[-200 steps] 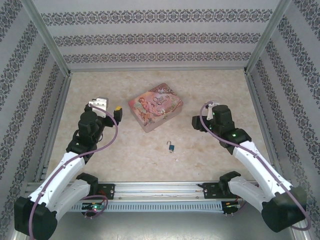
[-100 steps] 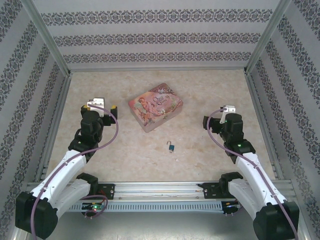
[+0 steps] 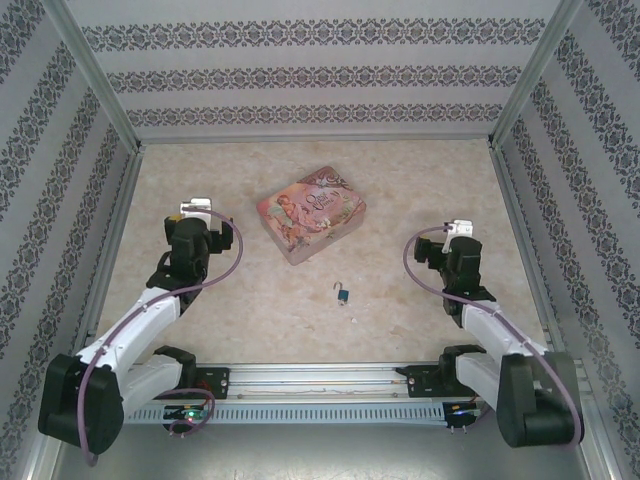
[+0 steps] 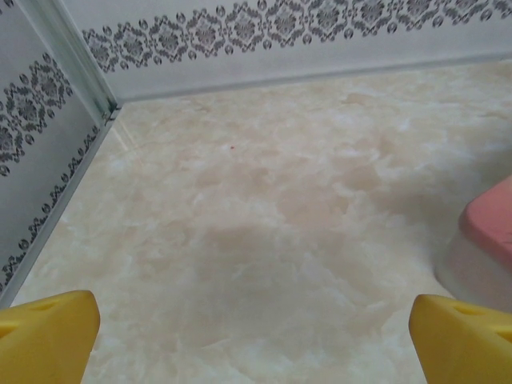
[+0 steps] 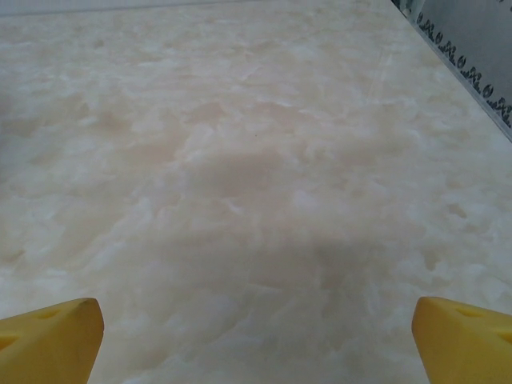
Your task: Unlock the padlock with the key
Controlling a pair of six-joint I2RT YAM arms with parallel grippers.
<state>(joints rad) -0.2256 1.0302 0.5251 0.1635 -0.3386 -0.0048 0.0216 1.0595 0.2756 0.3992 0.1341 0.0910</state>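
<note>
Left gripper: yellow fingers spread wide, nothing between them. Right gripper: likewise spread wide, over bare table. Padlock lay loose on the table at lower centre of the top view, below the box and apart from it. Long axis ran roughly up-down in frame, shackle end uppermost. It sat lower left of the right gripper, lower right of the left; right arm judged somewhat nearer. Box lid bore a picture and curly script, too small to read.
</note>
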